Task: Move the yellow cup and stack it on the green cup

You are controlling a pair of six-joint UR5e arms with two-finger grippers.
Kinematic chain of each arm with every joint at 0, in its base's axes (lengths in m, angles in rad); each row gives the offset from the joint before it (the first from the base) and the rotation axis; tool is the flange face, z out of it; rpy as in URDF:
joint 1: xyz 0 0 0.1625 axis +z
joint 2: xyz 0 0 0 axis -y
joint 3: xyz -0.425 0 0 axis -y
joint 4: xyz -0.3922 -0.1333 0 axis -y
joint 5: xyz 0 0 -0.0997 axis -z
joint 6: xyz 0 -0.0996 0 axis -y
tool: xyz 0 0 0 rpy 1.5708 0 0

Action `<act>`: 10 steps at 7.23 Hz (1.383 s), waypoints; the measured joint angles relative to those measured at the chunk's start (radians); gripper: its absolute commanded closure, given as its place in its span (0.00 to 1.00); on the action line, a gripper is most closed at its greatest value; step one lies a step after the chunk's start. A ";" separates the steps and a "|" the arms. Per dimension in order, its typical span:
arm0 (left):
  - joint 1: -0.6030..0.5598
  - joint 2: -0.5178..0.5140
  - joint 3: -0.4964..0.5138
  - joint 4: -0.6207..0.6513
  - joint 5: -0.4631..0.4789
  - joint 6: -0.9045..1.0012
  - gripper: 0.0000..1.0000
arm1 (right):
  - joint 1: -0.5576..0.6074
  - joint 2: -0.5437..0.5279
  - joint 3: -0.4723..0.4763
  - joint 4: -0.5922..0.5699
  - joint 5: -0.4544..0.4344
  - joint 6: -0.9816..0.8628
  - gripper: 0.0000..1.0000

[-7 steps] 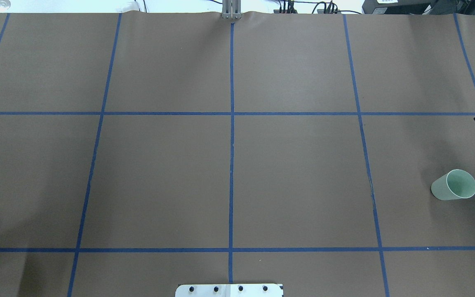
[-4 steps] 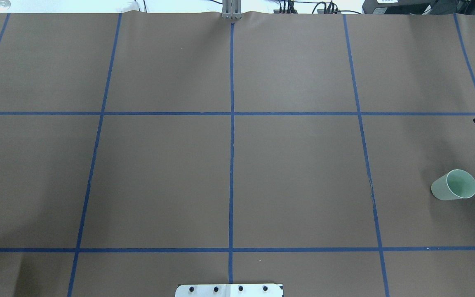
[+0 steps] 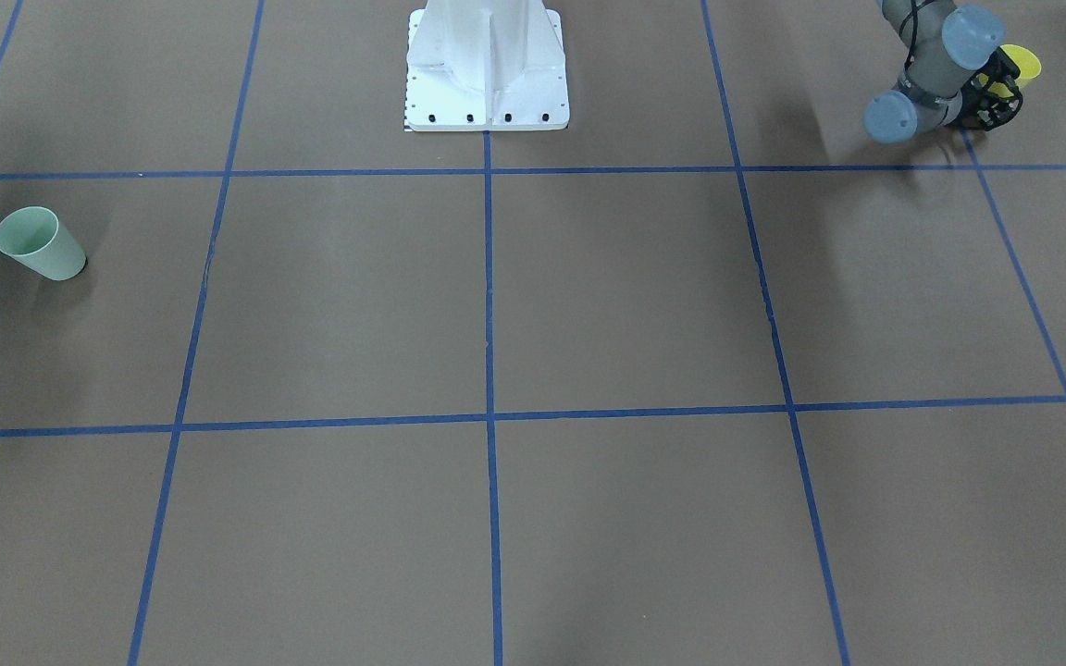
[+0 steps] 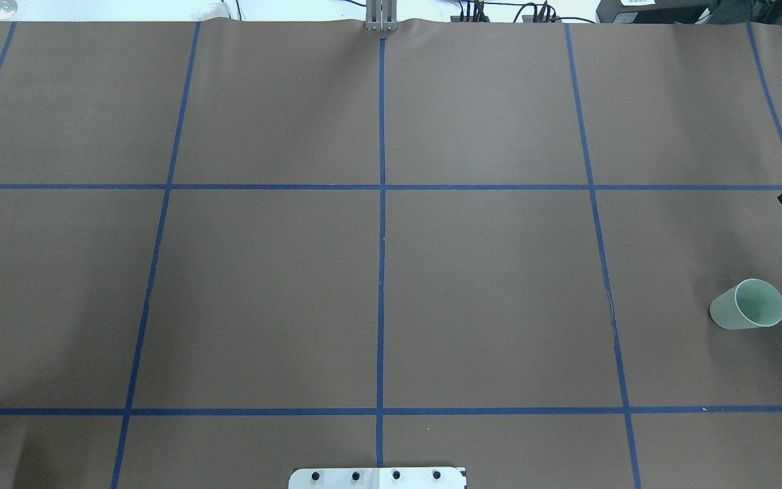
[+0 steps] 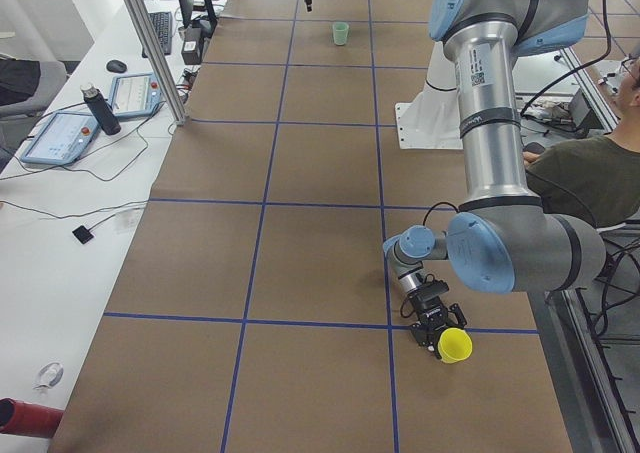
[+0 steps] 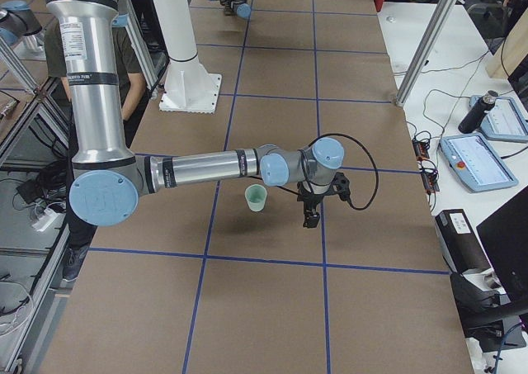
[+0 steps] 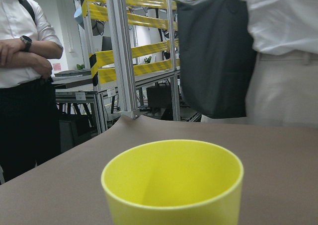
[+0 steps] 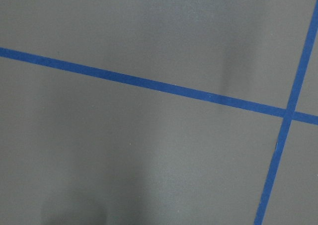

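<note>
The yellow cup stands upright near the table's corner on my left side. It fills the bottom of the left wrist view and also shows in the exterior left view. My left gripper lies low and level against the cup and looks open around it; its fingers are hidden in the wrist view. The green cup stands upright at the far right side. My right gripper points down just beyond the green cup, apart from it. It is open.
The white robot base stands at the table's near edge. Blue tape lines divide the brown table. People stand past the table end. A white bench with tablets runs along the far side.
The left arm's blue joint has slid left, almost out of the overhead view. The green cup and the right gripper have hardly moved.
</note>
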 measured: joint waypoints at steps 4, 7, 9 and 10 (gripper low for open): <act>0.020 0.127 -0.204 0.009 0.018 0.077 0.42 | 0.000 0.003 0.003 -0.001 0.002 0.002 0.00; 0.027 0.148 -0.269 0.077 0.231 0.186 0.42 | 0.000 0.005 0.003 -0.002 0.005 0.003 0.00; -0.005 0.132 -0.273 0.081 0.432 0.280 0.39 | 0.000 0.005 0.003 -0.002 0.008 0.003 0.00; -0.052 0.093 -0.273 0.079 0.552 0.351 0.39 | 0.000 0.005 0.004 -0.002 0.009 0.003 0.00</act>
